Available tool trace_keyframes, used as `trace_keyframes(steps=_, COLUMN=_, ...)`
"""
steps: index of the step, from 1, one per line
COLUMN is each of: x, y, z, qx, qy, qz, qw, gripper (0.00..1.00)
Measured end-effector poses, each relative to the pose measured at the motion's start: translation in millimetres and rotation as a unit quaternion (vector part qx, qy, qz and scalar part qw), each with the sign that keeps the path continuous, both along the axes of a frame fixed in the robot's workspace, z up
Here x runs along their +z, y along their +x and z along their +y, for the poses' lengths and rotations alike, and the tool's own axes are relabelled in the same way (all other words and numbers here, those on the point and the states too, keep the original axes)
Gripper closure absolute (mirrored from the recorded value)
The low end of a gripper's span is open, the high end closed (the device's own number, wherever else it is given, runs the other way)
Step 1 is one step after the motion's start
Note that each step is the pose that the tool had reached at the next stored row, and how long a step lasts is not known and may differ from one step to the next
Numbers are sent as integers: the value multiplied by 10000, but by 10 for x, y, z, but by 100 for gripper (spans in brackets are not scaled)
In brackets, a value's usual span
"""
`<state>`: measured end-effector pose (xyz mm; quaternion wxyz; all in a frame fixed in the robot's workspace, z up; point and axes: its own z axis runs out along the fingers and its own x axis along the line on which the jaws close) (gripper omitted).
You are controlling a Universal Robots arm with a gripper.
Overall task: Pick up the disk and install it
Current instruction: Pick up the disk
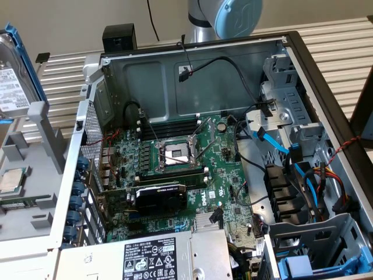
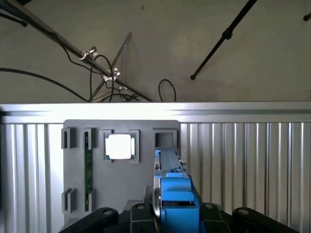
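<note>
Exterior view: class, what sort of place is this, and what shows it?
Likely a robotics lab's computer-assembly bench: an open computer case with its motherboard bare, a robot arm beyond it, a grey parts holder.

Overall light: soft and even in both views, with no hard-edged shadows.
Glare: the chip (image 2: 119, 146) just beyond the pincer (image 2: 176, 218) is burnt out to plain white, its surface unreadable.
Worktop: the ribbed worktop (image 2: 243, 165) beyond the pincer shines pale, and its far rim is a bright strip.
Floor: the floor (image 2: 170, 43) far beyond the pincer is dimmer, a dull beige.
Disk: the disk (image 2: 177, 194) at the pincer is evenly lit, strong blue, and soft so close to the lens.
Case: in the exterior view the case (image 1: 192, 70) has a grey, shaded back wall, with darker pockets under the cables.
Arm: the arm (image 1: 224, 17) bears a mild highlight.
</note>
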<state>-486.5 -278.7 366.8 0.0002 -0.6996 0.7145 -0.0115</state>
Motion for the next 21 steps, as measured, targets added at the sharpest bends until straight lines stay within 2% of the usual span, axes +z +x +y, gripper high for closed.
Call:
trace_keyframes(steps=16, x=727, y=270, z=0, qx=0, qy=0, qz=2, qw=10000, gripper=63)
trace_keyframes(steps=21, x=954, y=413, z=-16, qx=0, qy=0, qz=13, qw=10000, gripper=63)
